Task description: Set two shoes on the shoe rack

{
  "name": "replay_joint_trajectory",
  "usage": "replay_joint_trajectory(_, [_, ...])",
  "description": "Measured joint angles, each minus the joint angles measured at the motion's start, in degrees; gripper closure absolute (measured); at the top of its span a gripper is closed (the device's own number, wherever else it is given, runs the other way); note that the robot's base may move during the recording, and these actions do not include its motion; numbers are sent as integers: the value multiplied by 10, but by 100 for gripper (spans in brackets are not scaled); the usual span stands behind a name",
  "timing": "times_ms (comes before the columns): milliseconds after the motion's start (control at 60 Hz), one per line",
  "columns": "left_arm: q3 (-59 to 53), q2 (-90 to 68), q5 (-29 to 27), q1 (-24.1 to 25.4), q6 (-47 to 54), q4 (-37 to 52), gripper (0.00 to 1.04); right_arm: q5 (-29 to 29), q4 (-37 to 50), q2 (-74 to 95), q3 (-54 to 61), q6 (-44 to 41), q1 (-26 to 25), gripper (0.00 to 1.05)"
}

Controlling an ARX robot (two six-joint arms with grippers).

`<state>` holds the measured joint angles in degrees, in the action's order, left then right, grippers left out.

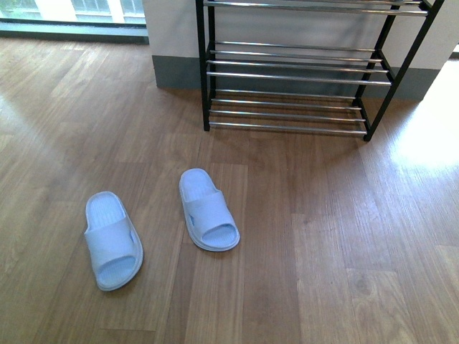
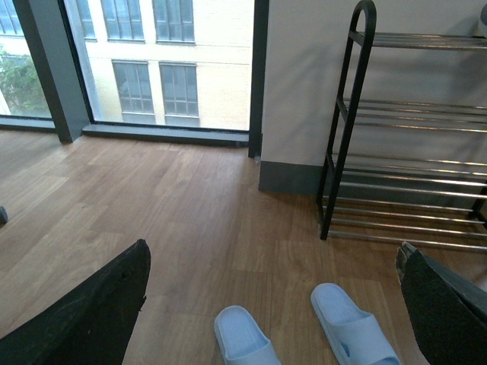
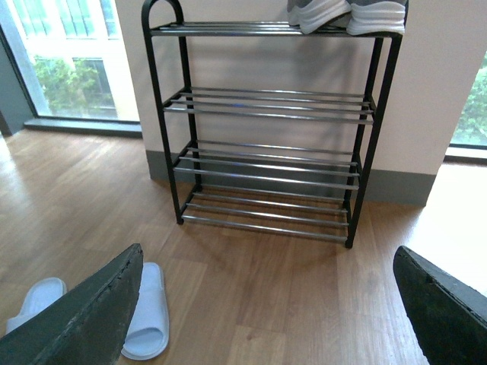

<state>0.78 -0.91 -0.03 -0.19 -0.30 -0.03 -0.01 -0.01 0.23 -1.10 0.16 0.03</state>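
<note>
left slipper (image 1: 112,240) | right slipper (image 1: 208,209) | apart, floor (image 1: 308,251) | rack (image 1: 287,72) behind

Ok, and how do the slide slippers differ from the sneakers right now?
The pale blue slide slippers lie on the wooden floor in front of the shoe rack; the grey sneakers sit on its top tier. The slippers show whole, the sneakers only as white soles and grey edges. Neither pair is gripped.

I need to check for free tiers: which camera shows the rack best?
The right wrist view: the whole rack shows, all four tiers, with sneakers on the top one. The front view shows only the lower tiers, with the top cut off. The left wrist view shows just one end.
</note>
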Motion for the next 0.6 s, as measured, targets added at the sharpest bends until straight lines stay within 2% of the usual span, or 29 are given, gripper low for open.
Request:
replay_joint_trajectory(400, [0, 0, 0, 0, 0, 0, 9, 0, 0, 0, 0, 0, 0, 9])
replay_joint_trajectory(433, [0, 0, 0, 0, 0, 0, 9, -5, 0, 5, -1, 19, -1, 9])
replay_joint_trajectory(500, [0, 0, 0, 0, 0, 0, 9, 9, 17, 45, -2, 49, 8, 9])
replay_joint_trajectory(600, [0, 0, 0, 0, 0, 0, 9, 20, 86, 181, -19, 61, 47, 9])
